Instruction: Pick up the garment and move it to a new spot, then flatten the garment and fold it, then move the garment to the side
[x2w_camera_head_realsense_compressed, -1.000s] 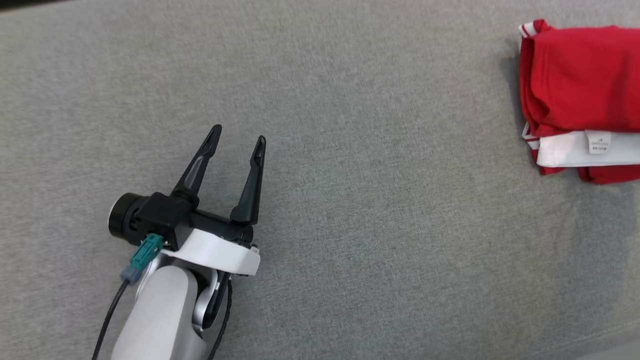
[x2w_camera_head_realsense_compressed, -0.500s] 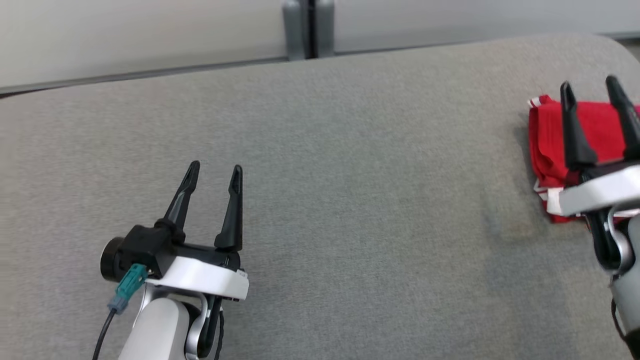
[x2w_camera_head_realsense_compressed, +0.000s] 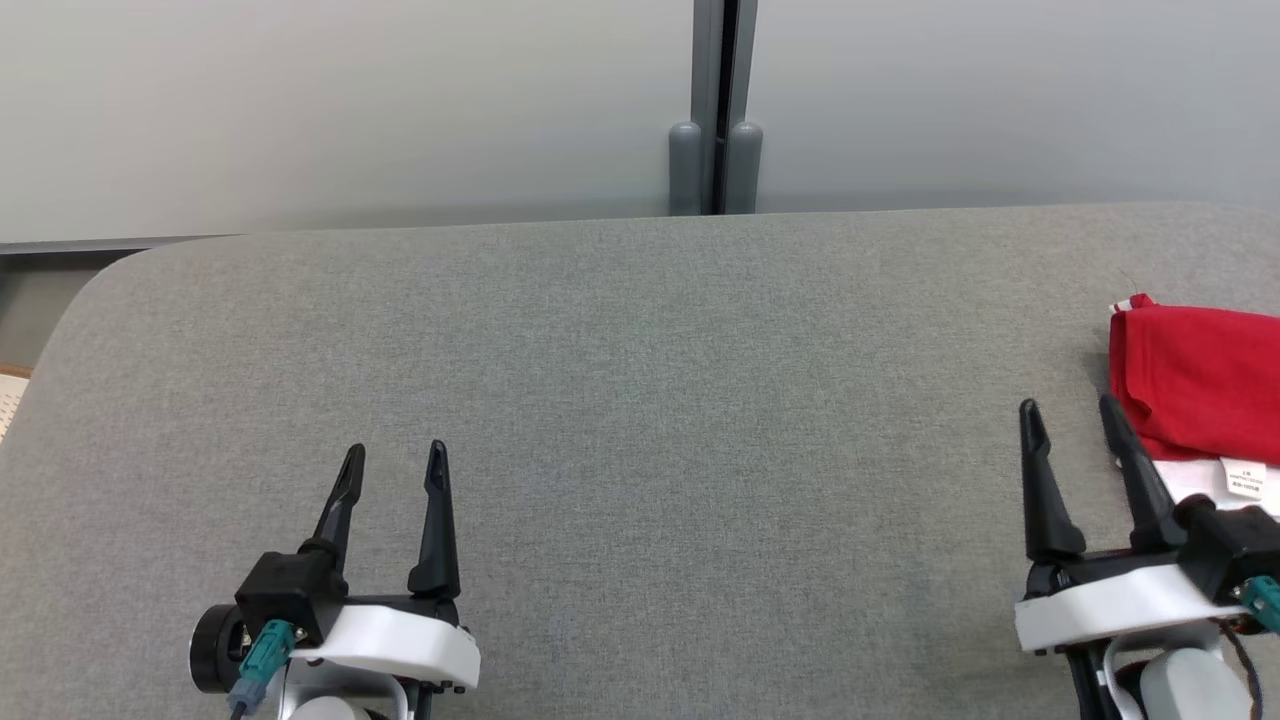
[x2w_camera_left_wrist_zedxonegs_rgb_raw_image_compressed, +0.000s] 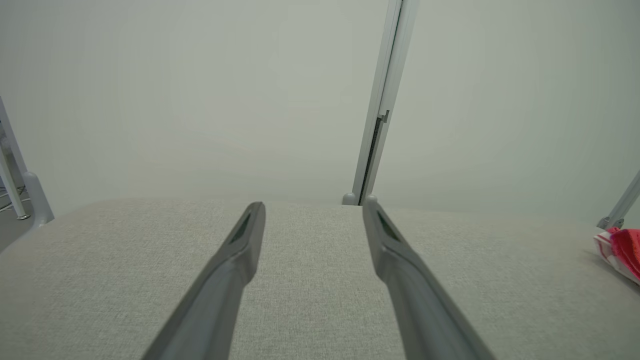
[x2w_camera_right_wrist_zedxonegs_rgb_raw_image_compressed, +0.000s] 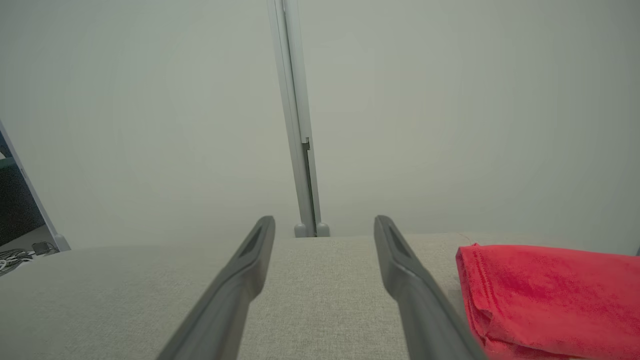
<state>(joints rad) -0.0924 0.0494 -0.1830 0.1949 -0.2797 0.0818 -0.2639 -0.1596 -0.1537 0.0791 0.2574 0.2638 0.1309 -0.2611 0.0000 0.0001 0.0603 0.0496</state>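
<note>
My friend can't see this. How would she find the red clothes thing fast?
Start at the big grey table and go to its right edge, past the right gripper. There lies the folded red garment, the one bright thing on the grey, with a white band and small label along its near edge.

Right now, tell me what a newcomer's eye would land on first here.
The folded red garment at the far right edge of the grey padded surface stands out first. Next come two open, empty hands low in the head view: the left hand at lower left, the right hand close beside the garment.
</note>
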